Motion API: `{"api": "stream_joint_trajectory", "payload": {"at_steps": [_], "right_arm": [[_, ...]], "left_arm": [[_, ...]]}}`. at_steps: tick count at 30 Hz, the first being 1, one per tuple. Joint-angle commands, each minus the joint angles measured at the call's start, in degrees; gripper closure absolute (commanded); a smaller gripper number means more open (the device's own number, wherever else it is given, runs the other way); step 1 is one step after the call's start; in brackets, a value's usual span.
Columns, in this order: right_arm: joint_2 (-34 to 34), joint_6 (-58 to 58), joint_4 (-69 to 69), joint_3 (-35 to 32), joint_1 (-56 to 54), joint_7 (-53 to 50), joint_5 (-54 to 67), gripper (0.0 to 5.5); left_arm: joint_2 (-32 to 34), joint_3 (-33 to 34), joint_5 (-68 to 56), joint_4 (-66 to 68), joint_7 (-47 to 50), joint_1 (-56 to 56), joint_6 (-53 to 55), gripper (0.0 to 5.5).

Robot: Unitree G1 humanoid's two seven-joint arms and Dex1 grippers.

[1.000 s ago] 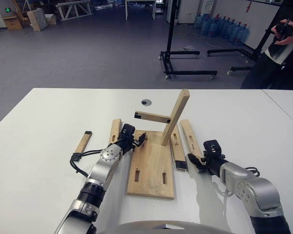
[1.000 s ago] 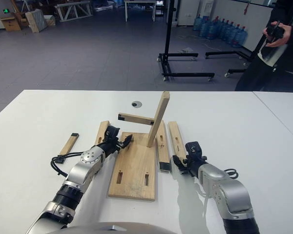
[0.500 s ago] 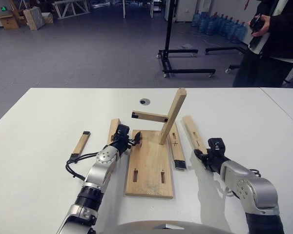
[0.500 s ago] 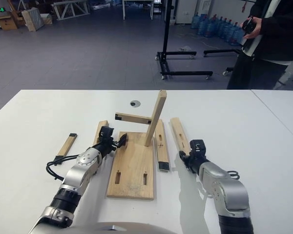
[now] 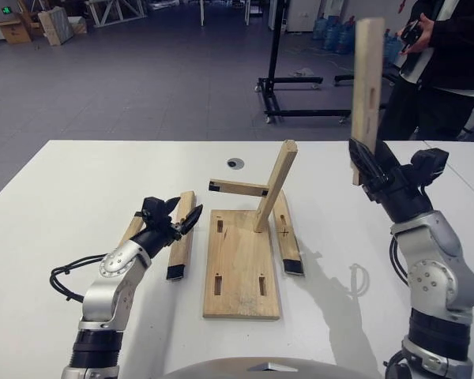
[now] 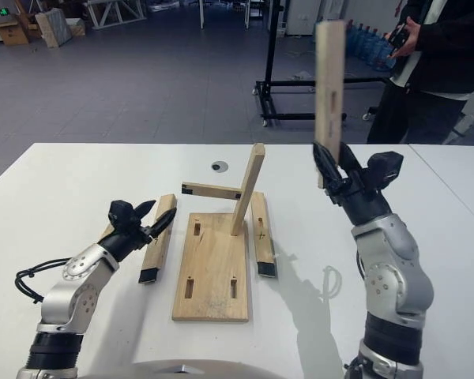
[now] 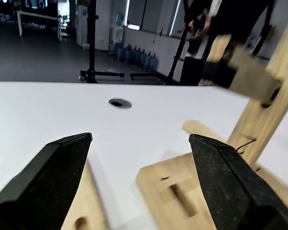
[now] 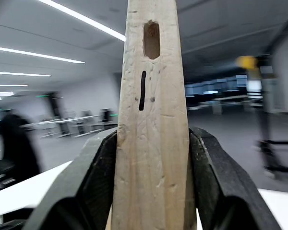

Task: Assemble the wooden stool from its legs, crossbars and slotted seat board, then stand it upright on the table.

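High in the right claw [image 5: 370,164] — one leg [image 5: 369,75], clamped upright.

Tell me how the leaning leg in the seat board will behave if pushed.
The leg leans in the seat board, so its joint is probably loose and it may rock or pull out. The crossbar juts from one side, likely tipping it that way. Solid wood: should stay stiff.

floor [image 5: 142,71] grey | black wheeled stands [image 5: 300,114] | water jugs [image 5: 333,35] | ceiling strip lights [image 8: 62,60]
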Motion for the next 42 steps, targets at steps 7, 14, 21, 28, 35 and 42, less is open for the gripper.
{"api": "stream_joint_trajectory", "payload": {"at_steps": [7, 14, 21, 28, 35, 42], "right_arm": [[-5.52, 9.74, 3.96, 13.2, -2.44, 19.8, 9.61, 3.5], [-3.28, 9.64, 10.11, 20.48, -4.57, 26.38, 7.24, 3.5], [-1.93, 9.38, 10.75, 25.0, -5.18, 29.16, 4.54, 3.5], [-2.35, 9.05, 10.54, 26.63, -3.86, 30.95, 2.79, 3.5], [-2.8, 9.96, 10.84, 27.06, -3.77, 31.94, 2.31, 3.5], [-2.96, 9.58, 12.62, 26.38, -3.63, 32.28, 1.09, 3.5]], "left_arm": [[6.5, 5.69, -30.87, -8.79, -14.98, -4.61, 14.57, 1.79], [4.08, 1.03, -36.82, -7.82, -14.81, -7.76, 19.78, 1.79], [2.7, -0.59, -39.41, -6.58, -13.34, -9.09, 22.46, 1.79], [2.72, 0.0, -38.73, -5.1, -12.39, -9.41, 22.67, 1.79], [1.87, -0.07, -39.34, -5.08, -12.31, -9.22, 22.73, 1.79], [1.45, 0.19, -39.94, -5.23, -12.1, -9.34, 22.58, 2.02]]}}
